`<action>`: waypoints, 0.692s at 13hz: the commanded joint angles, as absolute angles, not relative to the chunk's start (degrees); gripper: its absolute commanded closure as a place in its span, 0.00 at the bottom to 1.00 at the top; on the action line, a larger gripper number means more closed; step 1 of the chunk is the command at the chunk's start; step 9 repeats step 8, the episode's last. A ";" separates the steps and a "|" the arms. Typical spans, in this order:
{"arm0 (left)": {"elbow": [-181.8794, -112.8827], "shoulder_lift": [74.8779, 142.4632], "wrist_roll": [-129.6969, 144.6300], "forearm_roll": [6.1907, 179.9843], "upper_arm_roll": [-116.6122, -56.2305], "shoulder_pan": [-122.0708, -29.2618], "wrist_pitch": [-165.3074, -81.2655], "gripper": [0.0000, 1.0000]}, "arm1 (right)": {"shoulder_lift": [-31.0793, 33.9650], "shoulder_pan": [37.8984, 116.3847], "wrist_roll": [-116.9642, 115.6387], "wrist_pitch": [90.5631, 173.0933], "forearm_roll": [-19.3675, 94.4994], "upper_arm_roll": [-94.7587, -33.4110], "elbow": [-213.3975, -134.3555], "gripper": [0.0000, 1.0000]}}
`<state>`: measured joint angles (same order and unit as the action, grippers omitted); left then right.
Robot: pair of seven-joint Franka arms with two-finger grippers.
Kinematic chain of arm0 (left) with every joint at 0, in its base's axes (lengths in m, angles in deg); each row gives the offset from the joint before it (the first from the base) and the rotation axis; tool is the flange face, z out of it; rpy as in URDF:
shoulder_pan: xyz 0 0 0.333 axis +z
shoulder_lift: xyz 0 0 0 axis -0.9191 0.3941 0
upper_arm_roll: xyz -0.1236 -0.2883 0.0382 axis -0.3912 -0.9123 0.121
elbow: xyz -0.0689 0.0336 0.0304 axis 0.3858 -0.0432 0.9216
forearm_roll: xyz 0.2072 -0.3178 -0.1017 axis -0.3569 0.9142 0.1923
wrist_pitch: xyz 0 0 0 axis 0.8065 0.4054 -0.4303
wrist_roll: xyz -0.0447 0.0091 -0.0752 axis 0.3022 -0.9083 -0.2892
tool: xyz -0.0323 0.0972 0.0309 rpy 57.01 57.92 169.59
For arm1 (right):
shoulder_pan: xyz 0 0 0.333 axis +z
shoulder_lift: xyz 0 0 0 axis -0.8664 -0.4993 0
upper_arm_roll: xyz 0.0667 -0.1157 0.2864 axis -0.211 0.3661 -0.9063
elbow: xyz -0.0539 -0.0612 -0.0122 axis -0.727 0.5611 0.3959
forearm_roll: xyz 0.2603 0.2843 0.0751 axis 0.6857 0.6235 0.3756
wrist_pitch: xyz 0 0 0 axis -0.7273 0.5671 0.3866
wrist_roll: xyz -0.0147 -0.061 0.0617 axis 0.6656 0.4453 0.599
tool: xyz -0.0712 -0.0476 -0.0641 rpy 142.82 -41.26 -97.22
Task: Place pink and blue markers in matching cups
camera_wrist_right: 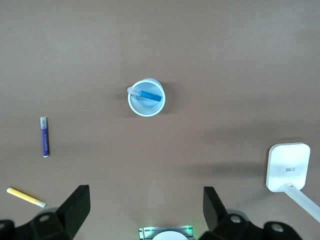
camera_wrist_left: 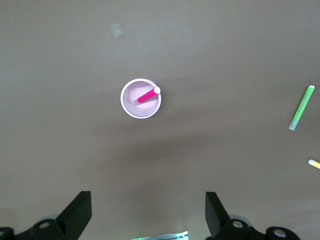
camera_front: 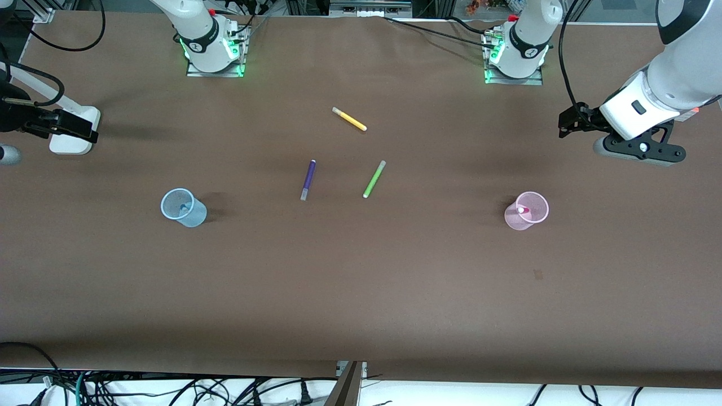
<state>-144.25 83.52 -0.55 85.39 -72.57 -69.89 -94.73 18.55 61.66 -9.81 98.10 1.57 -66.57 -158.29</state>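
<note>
A: The pink marker [camera_wrist_left: 147, 95] — where does it sit?

B: Inside the pink cup [camera_front: 527, 211], leaning on the rim, cap end up, toward the middle of the table [camera_front: 361, 282]. The blue marker [camera_wrist_right: 150, 95] leans the same way in the blue cup [camera_front: 184, 207], toward the middle.

A: And the grippers?

B: The left gripper [camera_wrist_left: 148, 212] hangs high above the table's edge at its own end, jaws spread wide, gripping nothing. The right gripper [camera_wrist_right: 145, 210] is likewise raised at its end, jaws wide apart and empty.

A: Anything loose on the table?

B: A purple marker [camera_front: 308, 179] and a green marker [camera_front: 374, 179] lie between the cups, well apart from both. A yellow marker [camera_front: 349, 119] lies farther from the front camera. A white stand [camera_wrist_right: 288, 167] sits near the right arm's end.
</note>
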 commanded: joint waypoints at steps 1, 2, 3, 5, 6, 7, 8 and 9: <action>-144.17 83.49 -1.97 85.77 -72.67 -69.25 -95.33 0.00 | 18.40 61.36 -8.95 97.86 0.63 -66.72 -157.65 0.00; -144.17 83.49 -1.97 85.77 -72.67 -69.25 -95.33 0.00 | 18.40 61.36 -8.95 97.86 0.63 -66.72 -157.65 0.00; -144.17 83.58 -1.97 85.77 -72.67 -69.25 -95.33 0.00 | 18.40 61.45 -8.95 97.86 0.63 -66.72 -157.65 0.00; -144.17 83.58 -2.06 85.77 -72.67 -69.08 -95.33 0.00 | 18.40 61.36 -8.95 97.86 0.63 -66.72 -157.65 0.00; -144.17 83.58 -2.15 85.77 -72.67 -68.82 -95.25 0.00 | 18.40 61.45 -9.03 97.86 0.63 -66.72 -157.65 0.00; -144.17 83.58 -2.15 85.77 -72.67 -68.81 -95.33 0.00 | 18.40 61.45 -8.95 97.86 0.63 -66.72 -157.65 0.00; -144.26 83.58 -2.15 85.77 -72.67 -68.81 -95.25 0.00 | 18.40 61.36 -9.03 97.86 0.63 -66.72 -157.65 0.00; -144.26 83.58 -2.15 85.77 -72.67 -68.81 -95.25 0.00 | 18.40 61.36 -9.03 97.86 0.63 -66.72 -157.65 0.00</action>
